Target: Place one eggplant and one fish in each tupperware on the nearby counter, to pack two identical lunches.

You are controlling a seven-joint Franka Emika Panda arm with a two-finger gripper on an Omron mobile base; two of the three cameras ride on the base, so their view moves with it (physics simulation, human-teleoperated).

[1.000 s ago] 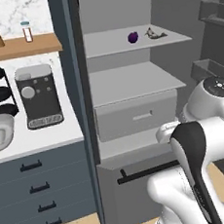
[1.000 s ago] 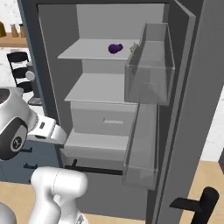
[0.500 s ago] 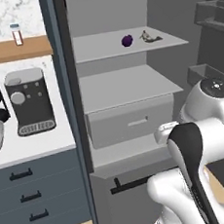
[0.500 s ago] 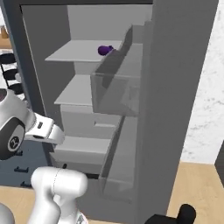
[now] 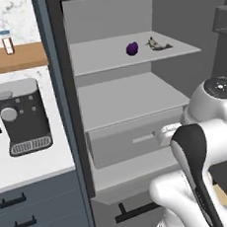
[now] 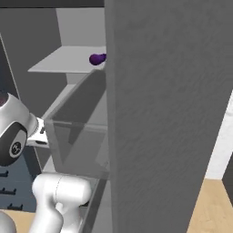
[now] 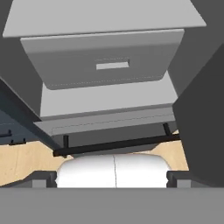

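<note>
One dark purple eggplant (image 5: pixel 132 48) lies on the upper shelf of the open fridge, and a grey-brown fish (image 5: pixel 157 44) lies just right of it. The same eggplant (image 6: pixel 96 59) shows past the door edge in the right base view. My gripper (image 7: pixel 112 178) hangs low in front of the fridge, facing its grey drawer (image 7: pixel 105 61), far below both foods. Its fingertips (image 7: pixel 43 179) stand wide apart, open, with nothing between them. The white marble counter (image 5: pixel 36 163) lies left of the fridge. The tupperware is out of view.
A black coffee machine (image 5: pixel 21 115) stands on the counter under a wooden shelf (image 5: pixel 10 59) with a shaker (image 5: pixel 7 42). The open fridge door (image 6: pixel 159 113) and its clear door bin (image 6: pixel 77 136) stand close on the right. A black bar handle (image 7: pixel 113 144) runs below the drawer.
The base has driven and both base views shifted: the counter slid left, the fridge interior grew nearer, and the door now covers much of the right base view. The gripper stays open.
</note>
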